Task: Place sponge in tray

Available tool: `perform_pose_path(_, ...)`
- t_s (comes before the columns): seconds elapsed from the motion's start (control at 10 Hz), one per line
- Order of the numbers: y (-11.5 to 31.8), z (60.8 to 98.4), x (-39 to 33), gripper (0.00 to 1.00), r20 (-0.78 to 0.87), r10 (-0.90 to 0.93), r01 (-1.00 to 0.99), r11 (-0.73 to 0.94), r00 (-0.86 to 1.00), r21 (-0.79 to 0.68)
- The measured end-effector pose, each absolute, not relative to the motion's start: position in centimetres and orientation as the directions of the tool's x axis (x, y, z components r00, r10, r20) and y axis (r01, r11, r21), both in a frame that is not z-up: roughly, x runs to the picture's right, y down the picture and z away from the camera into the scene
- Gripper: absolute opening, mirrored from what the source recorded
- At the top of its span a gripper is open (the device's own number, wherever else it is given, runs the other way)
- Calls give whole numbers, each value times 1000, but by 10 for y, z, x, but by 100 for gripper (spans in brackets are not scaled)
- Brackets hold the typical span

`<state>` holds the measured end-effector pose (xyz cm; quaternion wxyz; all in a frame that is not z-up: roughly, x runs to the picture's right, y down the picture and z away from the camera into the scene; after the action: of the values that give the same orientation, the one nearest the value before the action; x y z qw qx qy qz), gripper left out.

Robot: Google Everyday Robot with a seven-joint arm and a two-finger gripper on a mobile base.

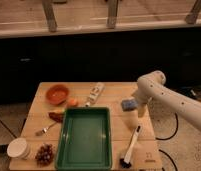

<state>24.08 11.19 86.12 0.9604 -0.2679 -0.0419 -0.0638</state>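
The blue-grey sponge lies on the wooden table, right of the tray's far corner. The deep-green tray sits at the table's middle front, and nothing shows inside it. My gripper hangs at the end of the white arm that reaches in from the right. It is just right of the sponge and very close to it; I cannot tell whether they touch.
An orange bowl, a small orange fruit and a white tube lie behind the tray. A fork, grapes and a white cup lie left of it. A black-bristled brush lies right of it.
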Motion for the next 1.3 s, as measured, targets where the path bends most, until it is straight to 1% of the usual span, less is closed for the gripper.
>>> perform_pose_path(1.3,123,895,240,80,160,-116,186,816,980,-547)
